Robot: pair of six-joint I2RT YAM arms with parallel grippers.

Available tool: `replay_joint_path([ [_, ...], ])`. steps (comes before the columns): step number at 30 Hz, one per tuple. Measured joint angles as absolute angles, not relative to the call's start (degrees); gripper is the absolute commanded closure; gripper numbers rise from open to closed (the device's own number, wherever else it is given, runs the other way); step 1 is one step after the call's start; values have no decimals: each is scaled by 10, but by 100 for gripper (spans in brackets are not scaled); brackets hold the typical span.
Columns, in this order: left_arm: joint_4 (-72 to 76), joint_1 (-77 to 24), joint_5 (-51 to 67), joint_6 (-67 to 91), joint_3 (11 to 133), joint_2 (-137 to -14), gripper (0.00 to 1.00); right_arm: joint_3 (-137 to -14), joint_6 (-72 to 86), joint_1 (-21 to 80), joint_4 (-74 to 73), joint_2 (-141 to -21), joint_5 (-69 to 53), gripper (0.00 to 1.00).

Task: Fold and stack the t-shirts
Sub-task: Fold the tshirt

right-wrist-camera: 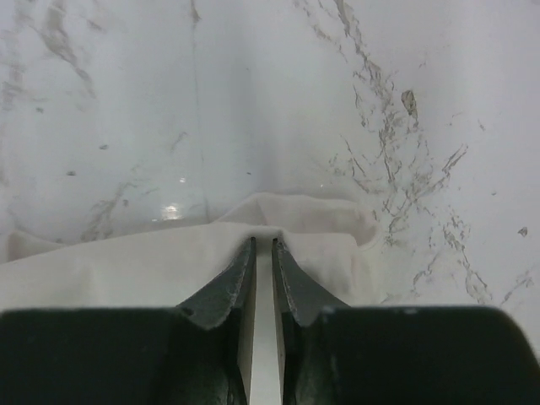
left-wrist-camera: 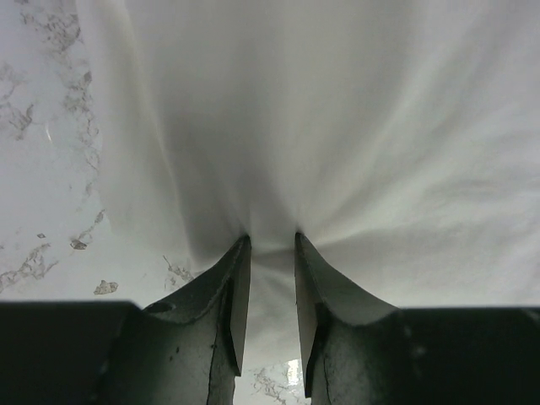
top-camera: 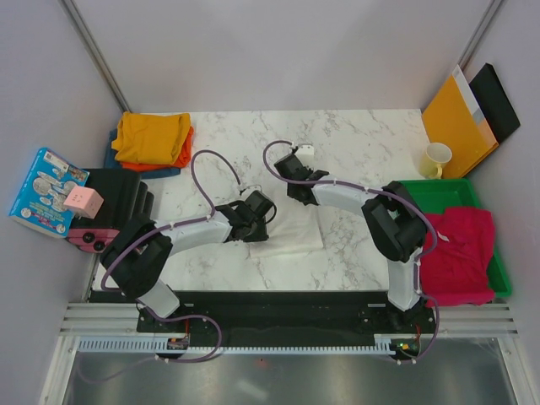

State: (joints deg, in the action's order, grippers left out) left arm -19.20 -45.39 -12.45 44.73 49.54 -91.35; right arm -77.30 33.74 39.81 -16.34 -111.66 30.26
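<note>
White marble-patterned table [top-camera: 371, 143] across the middle of the top view. At frame centre on it, a plain soft white t-shirt [top-camera: 291, 234], partly folded into a rough rectangle. Long axis judged to run from lower centre up toward the top of the frame; far border lost, white on white.

At the right edge, a crimson-pink cloth t-shirt [top-camera: 460, 245], heaped over a green plastic tray [top-camera: 439, 192]. At upper left, a folded pile: mustard yellow t-shirt [top-camera: 152, 135] over orange t-shirt [top-camera: 186, 148] over blue t-shirt [top-camera: 164, 172].

Left gripper [top-camera: 266, 211], just left of centre, clamped on the white t-shirt's lower-left part. Seen from the left wrist, cloth puckering into the closed tips of the left gripper [left-wrist-camera: 270, 243]. Right gripper [top-camera: 291, 162], above centre, pinched tight on a thin edge at the same shirt's upper end. Seen from the right wrist, hem caught in the right gripper [right-wrist-camera: 262, 245], bare marble beyond.

So: one garment, two grips, one at each end of the long axis. Probably the next fold, upper end carried down over the lower, or a lift toward the pile. Pile nearer the left arm.

Open marble toward top centre and lower left. Less room at right, near the tray and a small pale yellow mug [top-camera: 437, 159].
</note>
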Motion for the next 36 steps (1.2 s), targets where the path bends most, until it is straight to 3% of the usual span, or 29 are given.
replay_joint_path([
  [7,-187,-454,-124,440,495,-915,63,-770,343,383,-156,-1164,294,82],
  [14,-185,-455,-129,437,496,-915,49,-740,349,383,-123,-1151,294,80],
  [17,-188,-455,-139,432,499,-913,41,-722,350,383,-114,-1140,293,65],
  [18,-192,-455,-145,428,500,-912,39,-714,349,383,-109,-1133,292,53],
  [23,-215,-455,-178,411,503,-881,24,-675,336,381,-112,-1074,266,30],
  [27,-225,-455,-205,397,515,-829,15,-695,316,380,-121,-1023,257,22],
  [28,-226,-455,-211,395,519,-815,4,-708,310,380,-122,-1008,258,19],
  [29,-226,-455,-217,393,522,-800,2,-720,305,380,-123,-995,259,16],
  [36,-253,-453,-254,390,510,-696,0,-732,262,380,-126,-860,289,7],
])
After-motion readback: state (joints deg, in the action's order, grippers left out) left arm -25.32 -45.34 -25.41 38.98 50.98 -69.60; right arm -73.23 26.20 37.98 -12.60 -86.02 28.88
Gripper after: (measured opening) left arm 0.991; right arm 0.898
